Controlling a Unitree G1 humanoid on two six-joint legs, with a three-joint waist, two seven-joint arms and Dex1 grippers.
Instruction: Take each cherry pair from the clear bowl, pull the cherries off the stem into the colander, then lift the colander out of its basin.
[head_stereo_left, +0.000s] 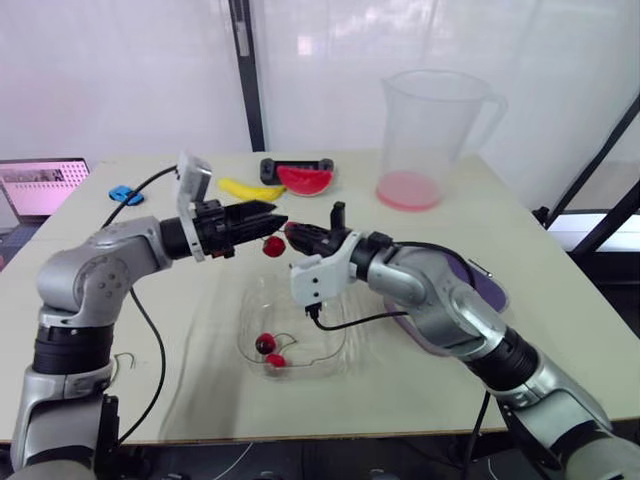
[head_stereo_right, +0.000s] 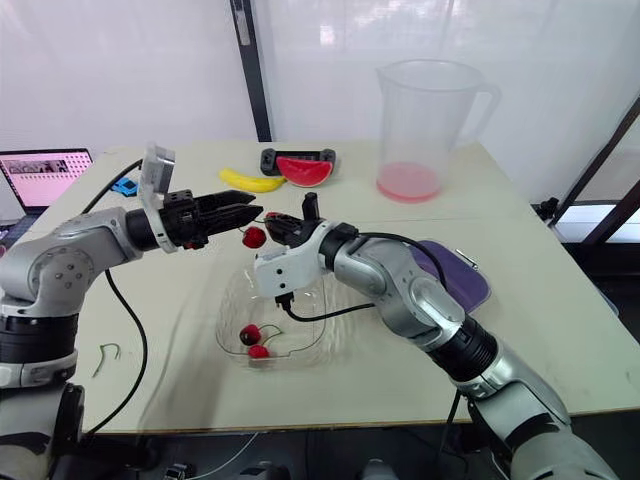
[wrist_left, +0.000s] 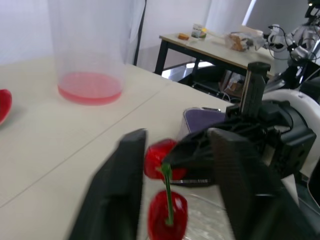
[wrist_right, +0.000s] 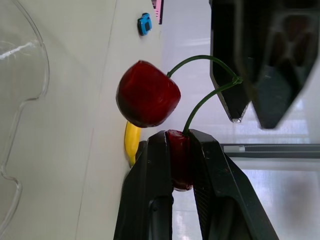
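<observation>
1. The cherry pair (head_stereo_left: 272, 246) hangs in the air above the far rim of the clear bowl (head_stereo_left: 300, 345). One cherry dangles free; the other is clamped in the right hand (wrist_right: 180, 139).
2. The left hand (head_stereo_left: 270, 214) reaches in from the bowl's left. Its fingers (wrist_left: 117, 190) stand apart either side of the stem, not pinching it.
3. A second pair (head_stereo_left: 268, 347) lies inside the bowl.
4. The purple colander (head_stereo_right: 455, 272) — as I take it — sits just right of the bowl on the table (head_stereo_left: 520, 225).
5. Risks: if the right hand pulls before the left closes, the stem follows and nothing detaches. A cherry freed here would drop into the bowl — not the colander.
</observation>
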